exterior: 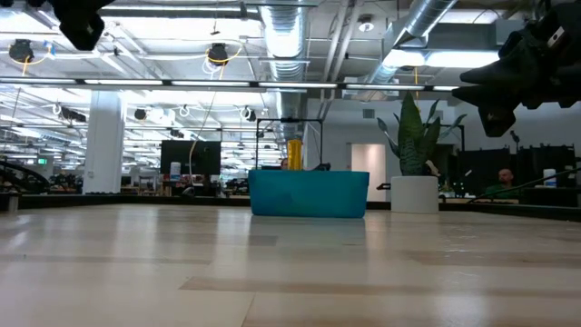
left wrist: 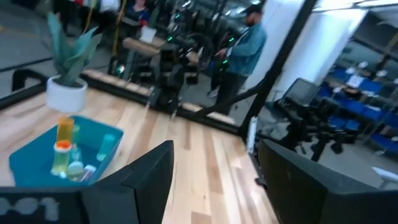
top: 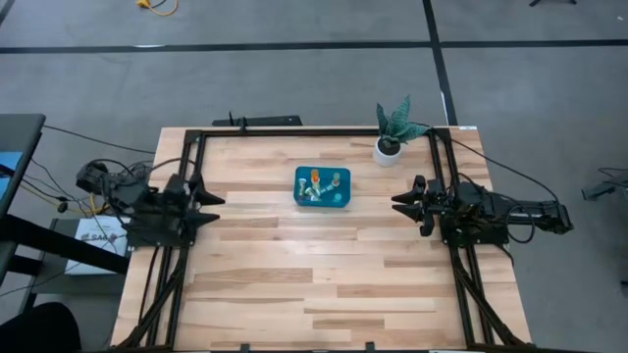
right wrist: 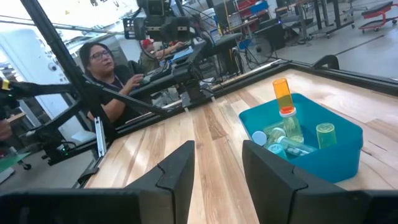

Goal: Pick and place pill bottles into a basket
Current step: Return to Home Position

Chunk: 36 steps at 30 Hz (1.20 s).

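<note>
The teal basket (top: 323, 186) rests flat on the wooden table at its far middle. Several small pill bottles lie inside it; an orange-yellow one (right wrist: 282, 94) stands upright, and a pale green one (right wrist: 325, 135) shows beside it. The basket also shows in the low view (exterior: 309, 193) and in the left wrist view (left wrist: 37, 152). My left gripper (top: 209, 207) is open and empty at the table's left side, well clear of the basket. My right gripper (top: 402, 204) is mostly closed and empty at the table's right side, pointing toward the basket.
A white pot with a green plant (top: 391, 145) stands at the far right of the table, near the black frame rail (top: 314, 131). People show in the room beyond the table in both wrist views. Bare wood (top: 314, 284) lies in front of the basket.
</note>
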{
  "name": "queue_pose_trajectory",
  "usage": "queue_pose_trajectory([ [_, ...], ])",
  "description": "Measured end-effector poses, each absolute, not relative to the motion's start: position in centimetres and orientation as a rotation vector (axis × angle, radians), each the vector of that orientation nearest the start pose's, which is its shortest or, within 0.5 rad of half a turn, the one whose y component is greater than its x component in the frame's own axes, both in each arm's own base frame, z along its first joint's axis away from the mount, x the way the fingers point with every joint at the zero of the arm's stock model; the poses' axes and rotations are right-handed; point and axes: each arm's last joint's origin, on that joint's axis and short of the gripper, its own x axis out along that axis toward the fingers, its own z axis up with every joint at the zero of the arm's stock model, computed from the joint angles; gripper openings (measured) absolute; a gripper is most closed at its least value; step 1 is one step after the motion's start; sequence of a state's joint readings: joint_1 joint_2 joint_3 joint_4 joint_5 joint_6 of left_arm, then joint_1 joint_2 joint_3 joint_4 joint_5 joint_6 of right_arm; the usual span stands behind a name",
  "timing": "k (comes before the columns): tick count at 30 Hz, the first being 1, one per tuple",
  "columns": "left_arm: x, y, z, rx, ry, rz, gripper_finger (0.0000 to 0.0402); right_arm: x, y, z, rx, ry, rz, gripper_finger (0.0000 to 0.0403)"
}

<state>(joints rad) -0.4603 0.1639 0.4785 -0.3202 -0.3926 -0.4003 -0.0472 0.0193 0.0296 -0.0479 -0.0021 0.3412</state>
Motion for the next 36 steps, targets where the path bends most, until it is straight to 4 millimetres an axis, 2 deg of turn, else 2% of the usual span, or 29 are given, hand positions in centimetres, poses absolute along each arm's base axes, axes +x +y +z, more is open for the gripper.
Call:
queue_pose_trajectory([
  [5, 5.1, -1.5, 26.8, -0.397, -0.051, -0.139, 0.0224, 9.7, -0.5, 16.7, 0.342, 0.03, -0.051, 0.0129],
  [10, 5.0, -1.9, 26.5, -0.369, -0.037, -0.279, 0.0224, 9.7, -0.5, 16.7, 0.342, 0.029, -0.051, 0.0129],
  [16, 5.8, -2.6, 26.0, -0.347, -0.158, -0.403, 0.0224, 9.7, -0.5, 16.7, 0.342, 0.029, -0.051, 0.0129],
  [23, 6.9, -3.3, 24.1, -0.39, -0.309, -0.479, 0.0224, 9.7, -0.5, 16.7, 0.342, 0.029, -0.051, 0.0129],
  [31, 7.6, -3.8, 21.9, -0.448, -0.359, -0.524, 0.0224, 9.7, -0.5, 16.7, 0.342, 0.03, -0.051, 0.0129],
  [36, 7.6, -3.8, 21.6, -0.451, -0.365, -0.544, 0.0224, 9.7, -0.5, 16.7, 0.342, 0.03, -0.051, 0.0129],
])
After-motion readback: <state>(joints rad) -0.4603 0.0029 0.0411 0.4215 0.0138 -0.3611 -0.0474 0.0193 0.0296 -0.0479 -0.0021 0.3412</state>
